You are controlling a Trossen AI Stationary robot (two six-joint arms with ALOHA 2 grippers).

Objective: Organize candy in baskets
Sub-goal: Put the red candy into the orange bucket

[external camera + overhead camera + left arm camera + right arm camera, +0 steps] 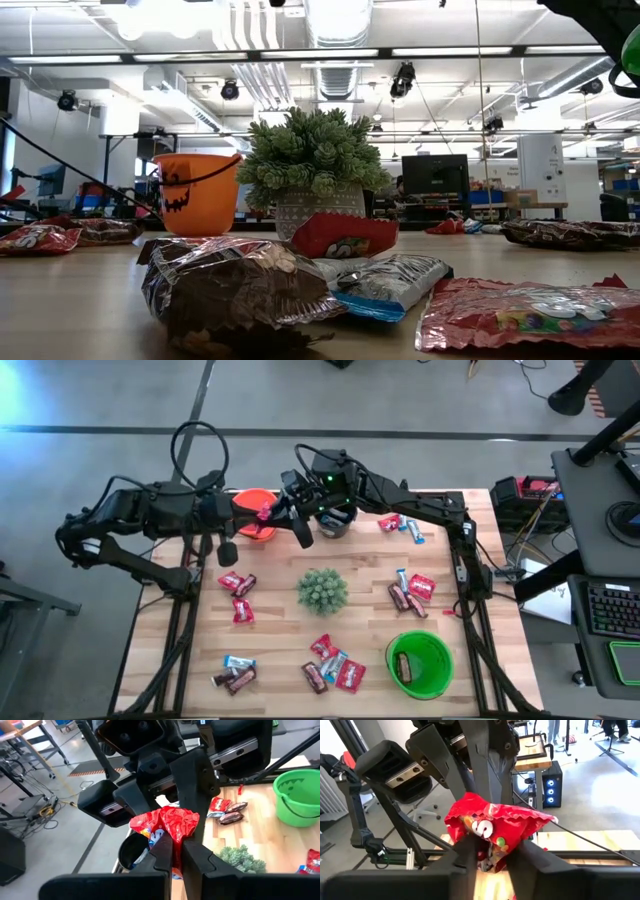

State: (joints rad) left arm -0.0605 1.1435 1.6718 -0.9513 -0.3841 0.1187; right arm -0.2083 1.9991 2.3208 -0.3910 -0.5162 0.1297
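Note:
A crumpled red candy (170, 822) hangs in the air over the table's far side, in front of the orange basket (252, 499) as seen from the high camera. My left gripper (176, 846), reaching in from the left, is shut on it. My right gripper (495, 862) faces it from the right. It is open, with a finger on either side of the candy's other end (492, 842). I cannot tell whether those fingers touch the wrapper. The green basket (420, 663) stands near the front right. My left gripper pinches one end of the red candy's wrapper (175, 836) between its two fingers. It comes from the table's left, slanting a little downward. The candy is lifted clear of the table, and its crumpled body (495, 820) sticks out beyond the fingertips toward my right gripper.
A spiky green plant (322, 590) stands mid-table. Loose candy lies in clusters: left of the plant (236, 584), right of it (410, 592), at the far right (402, 525), at the near left (236, 674) and at the near middle (332, 663).

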